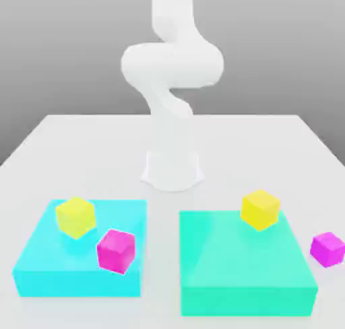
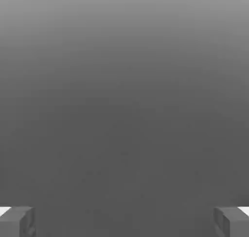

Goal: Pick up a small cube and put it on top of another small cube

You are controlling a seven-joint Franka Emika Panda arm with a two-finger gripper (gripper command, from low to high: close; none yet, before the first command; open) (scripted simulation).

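Note:
One small magenta cube (image 1: 116,250) rests on the flat cyan block (image 1: 40,270) at the exterior view's left, near that block's front right part. A second small magenta cube (image 1: 327,248) lies on the white table at the exterior view's far right, beside the teal block (image 1: 242,280). In the hand view my gripper (image 2: 124,221) is open, its two grey fingertips (image 2: 17,221) standing wide apart with nothing between them, against a plain grey background. The white arm (image 1: 172,71) rises from its base at the table's middle and curls upward out of the frame.
A yellow cube (image 1: 75,216) sits on the cyan block behind the magenta one. Another yellow cube (image 1: 260,208) sits on the teal block's far edge. The arm's round base (image 1: 172,169) stands behind both blocks. The white table (image 1: 81,145) extends behind them.

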